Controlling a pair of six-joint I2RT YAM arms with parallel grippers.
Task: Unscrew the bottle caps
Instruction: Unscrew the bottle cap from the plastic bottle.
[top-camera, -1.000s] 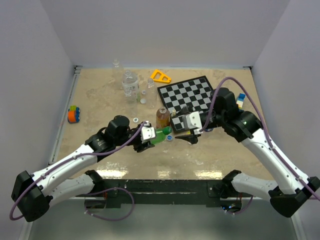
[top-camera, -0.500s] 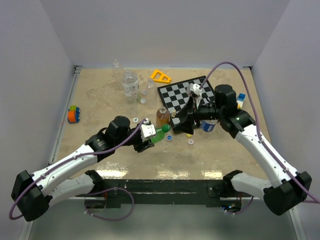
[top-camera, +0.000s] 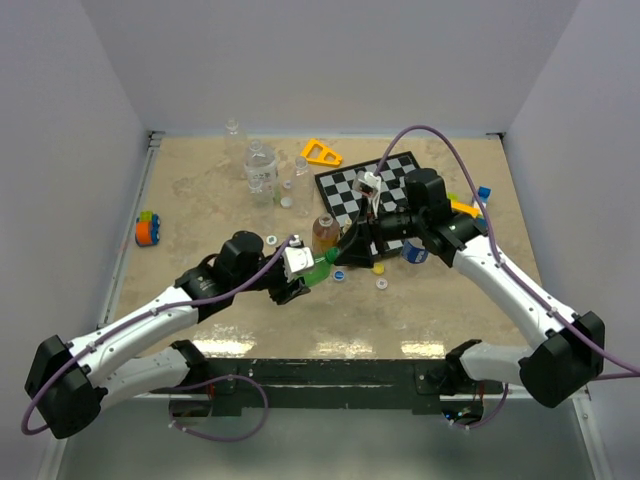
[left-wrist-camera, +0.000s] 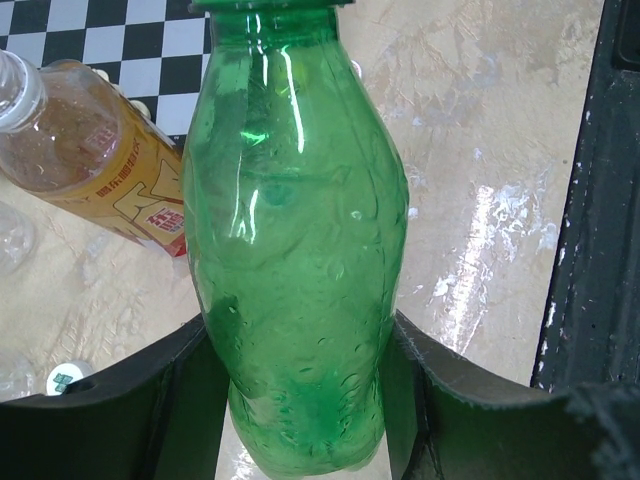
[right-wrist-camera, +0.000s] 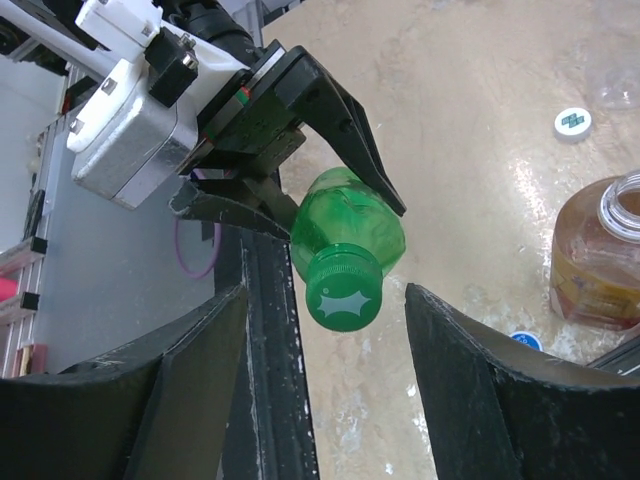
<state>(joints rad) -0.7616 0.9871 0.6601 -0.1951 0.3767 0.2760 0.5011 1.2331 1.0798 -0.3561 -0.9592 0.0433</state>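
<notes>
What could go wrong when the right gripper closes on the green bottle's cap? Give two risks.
1. The left gripper holds the green bottle low on its body, far from the green cap, so the bottle may spin when the right gripper twists.
2. The uncapped amber bottle stands close beside the right gripper and might get knocked over.
</notes>
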